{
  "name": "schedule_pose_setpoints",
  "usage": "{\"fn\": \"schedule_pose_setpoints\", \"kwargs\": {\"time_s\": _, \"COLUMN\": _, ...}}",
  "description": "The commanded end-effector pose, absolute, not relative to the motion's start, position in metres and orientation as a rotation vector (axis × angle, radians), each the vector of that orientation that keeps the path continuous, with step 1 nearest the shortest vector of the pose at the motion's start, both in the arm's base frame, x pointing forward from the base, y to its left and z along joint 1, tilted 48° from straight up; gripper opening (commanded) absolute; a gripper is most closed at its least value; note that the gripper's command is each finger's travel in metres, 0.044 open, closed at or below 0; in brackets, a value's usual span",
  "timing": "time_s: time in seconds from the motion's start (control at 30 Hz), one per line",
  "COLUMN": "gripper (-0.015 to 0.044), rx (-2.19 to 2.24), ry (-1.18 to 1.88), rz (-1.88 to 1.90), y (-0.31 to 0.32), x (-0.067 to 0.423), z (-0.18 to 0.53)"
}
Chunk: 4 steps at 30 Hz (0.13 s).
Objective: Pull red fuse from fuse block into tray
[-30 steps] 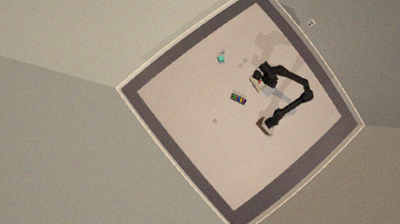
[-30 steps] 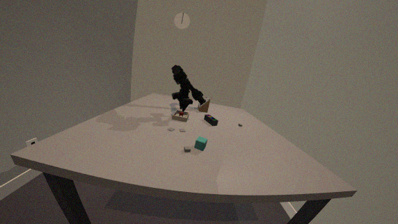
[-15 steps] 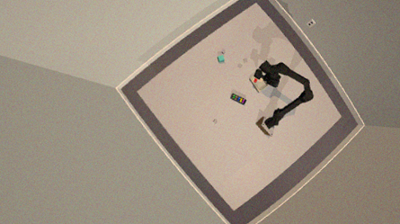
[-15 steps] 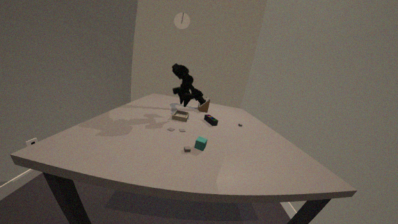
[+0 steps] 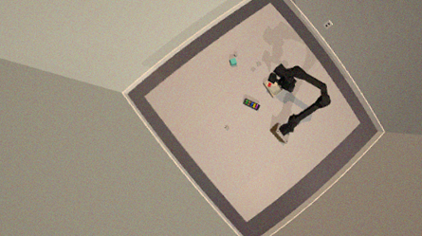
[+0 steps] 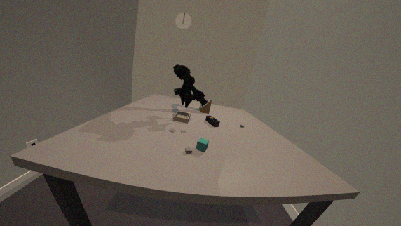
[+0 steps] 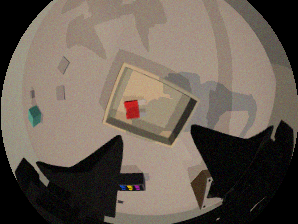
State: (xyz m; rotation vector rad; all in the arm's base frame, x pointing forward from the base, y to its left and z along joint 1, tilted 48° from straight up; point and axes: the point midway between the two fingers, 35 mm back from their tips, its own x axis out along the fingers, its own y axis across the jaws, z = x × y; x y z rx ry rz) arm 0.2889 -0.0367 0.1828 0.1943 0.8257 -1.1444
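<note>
Big pale table point(image 6: 245, 168) under everything, dark-legged, with darker floor showing around the top in the overhead view. Black arm point(image 5: 318, 99) bent in an elbow behind the claw, rooted on a brownish base point(image 5: 279, 133) off to the rear.

Claw point(image 7: 156, 156) hanging above the tray, fingers spread wide apart with nothing between them. Both dark fingers framing the lower edge of the wrist view, open gap in the middle.

Straight below and a bit ahead of the claw: tan square tray point(image 7: 174, 131) with raised walls and a lighter floor. Red fuse point(image 7: 132, 108) lying inside it, toward the left side of the tray in the wrist view, clear of the claw and not touching either finger. Same red spot visible in the tray from overhead point(image 5: 270, 84).

Fuse block point(image 5: 251, 104) off to one side of the claw, well apart from the tray, dark with a row of colored fuses on top. Only a sliver of it in the wrist view, tucked beside one finger.

Teal cube point(image 6: 202, 144) much farther out from the claw, with a small gray block point(image 6: 188, 150) just beside it. Couple of small gray tiles point(image 6: 177, 130) between cube and tray.
</note>
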Motion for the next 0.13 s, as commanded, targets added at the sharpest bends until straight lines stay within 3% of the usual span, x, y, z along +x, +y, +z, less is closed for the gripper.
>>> {"fn": "schedule_pose_setpoints", "kwargs": {"time_s": 0.0, "gripper": 0.0330, "rx": 0.194, "ry": 0.826, "rz": -1.144, "y": -0.0367, "x": 0.2889, "z": 0.1827}}
{"fn": "schedule_pose_setpoints", "kwargs": {"time_s": 0.1, "gripper": 0.0330, "rx": 0.194, "ry": 0.826, "rz": -1.144, "y": -0.0367, "x": 0.2889, "z": 0.1827}}
